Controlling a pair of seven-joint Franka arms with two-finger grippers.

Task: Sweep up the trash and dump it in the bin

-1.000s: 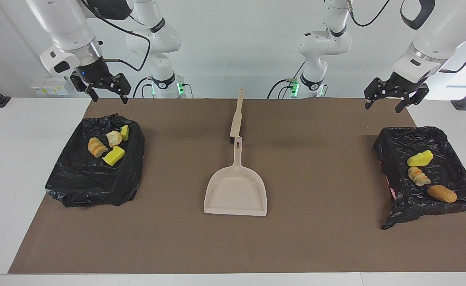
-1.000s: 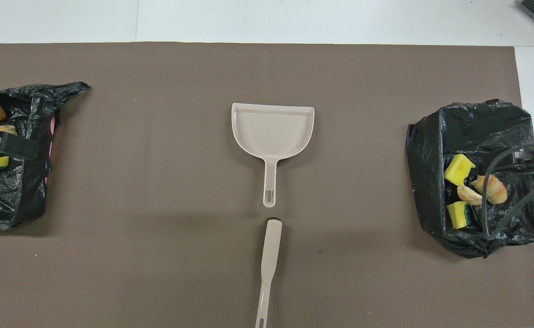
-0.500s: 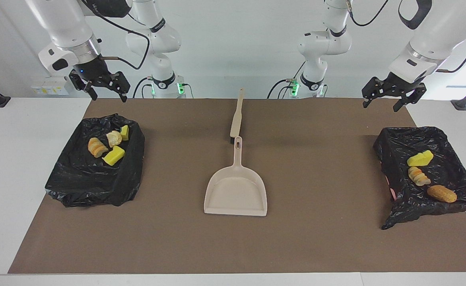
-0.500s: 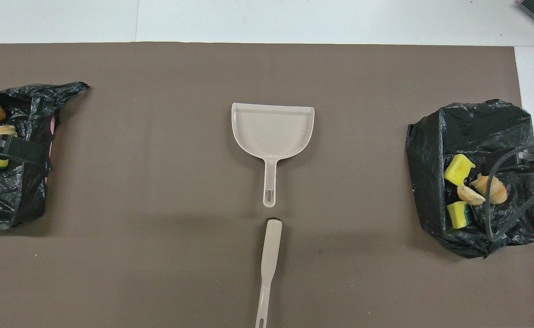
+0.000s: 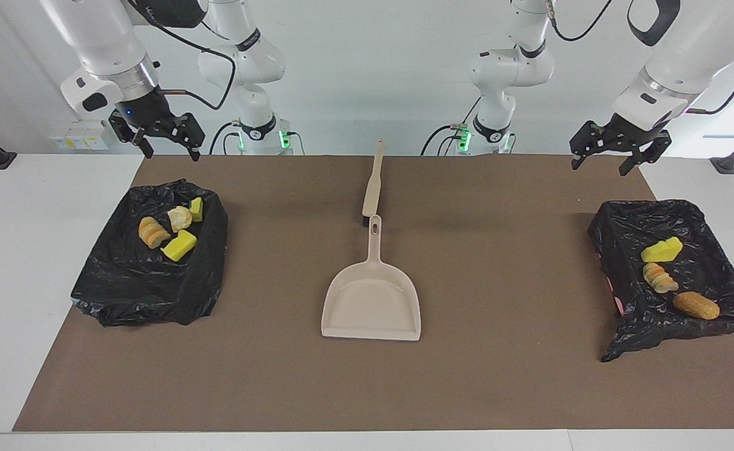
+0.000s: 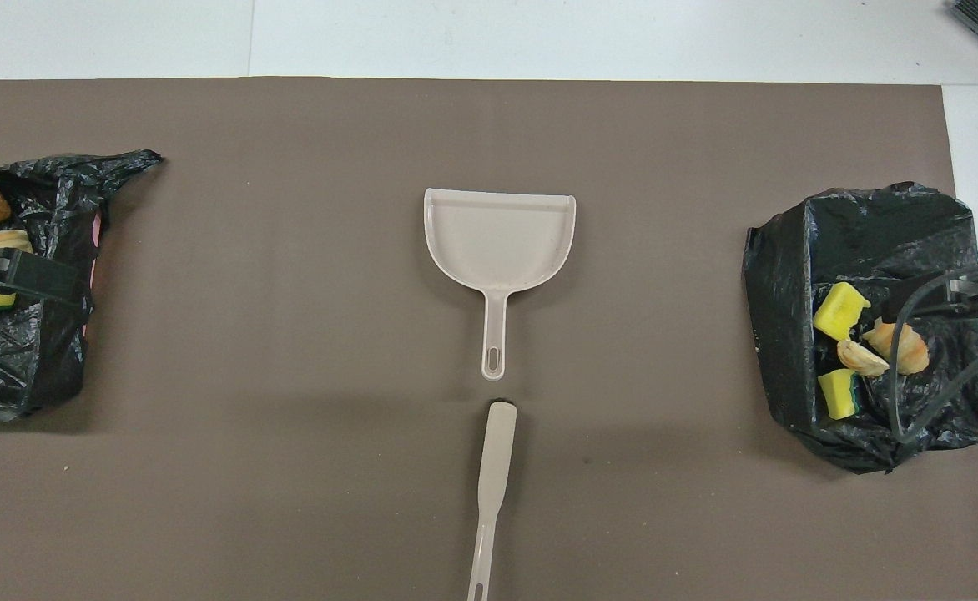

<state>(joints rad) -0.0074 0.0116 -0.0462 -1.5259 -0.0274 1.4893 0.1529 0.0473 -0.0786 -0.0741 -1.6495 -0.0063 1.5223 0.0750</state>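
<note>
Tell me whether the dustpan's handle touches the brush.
Apart. The overhead view shows a strip of bare mat between the dustpan handle's end and the brush tip.

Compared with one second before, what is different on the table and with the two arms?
Both arms hardly moved: the right gripper above the bin at its end, the left gripper above the other bin. Both are open and empty. The trash, dustpan and brush did not move.
</note>
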